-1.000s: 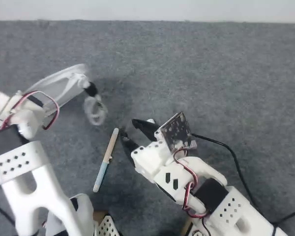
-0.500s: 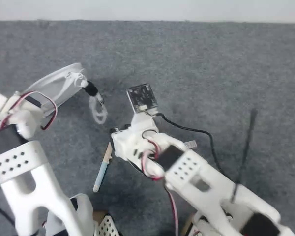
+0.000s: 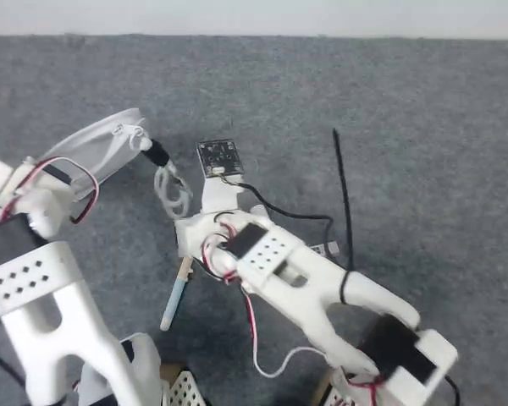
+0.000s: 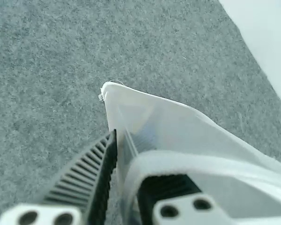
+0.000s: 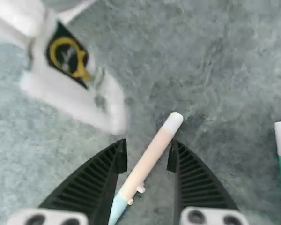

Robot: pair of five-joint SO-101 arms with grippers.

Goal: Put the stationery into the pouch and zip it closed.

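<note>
Left wrist view, left claw (image 4: 120,140) clamping pouch (image 4: 178,124), contents unclear

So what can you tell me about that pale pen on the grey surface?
The slim plastic-looking pen has a cream barrel, a white rounded tip and a pale blue end. It lies flat on the grey carpeted table, straddled by the open black jaws of the right gripper, not yet clamped.
</note>
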